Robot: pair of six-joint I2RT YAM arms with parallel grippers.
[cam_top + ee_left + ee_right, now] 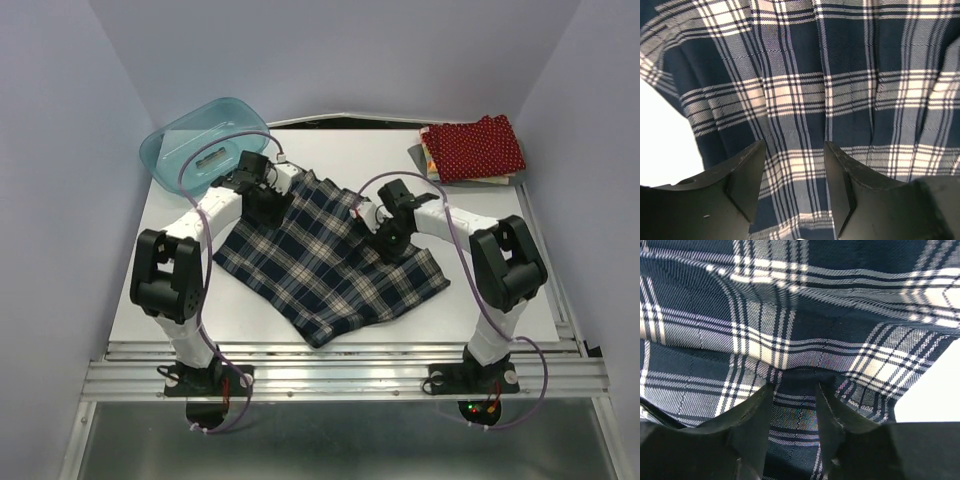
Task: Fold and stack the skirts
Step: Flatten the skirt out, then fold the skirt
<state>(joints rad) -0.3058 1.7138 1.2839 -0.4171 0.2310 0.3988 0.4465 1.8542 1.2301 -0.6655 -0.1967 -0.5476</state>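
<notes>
Both arms bend inward and down over the plaid skirt, which is spread mid-surface. The left gripper hovers over the cloth with jaws apart. The right gripper has its jaws closing around a raised fold. The red skirt lies at the far right corner.

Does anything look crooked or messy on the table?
Yes. The plaid skirt lies slanted across the table, one corner almost at the near edge. The teal bin seems to stick out past the far left corner.
</notes>
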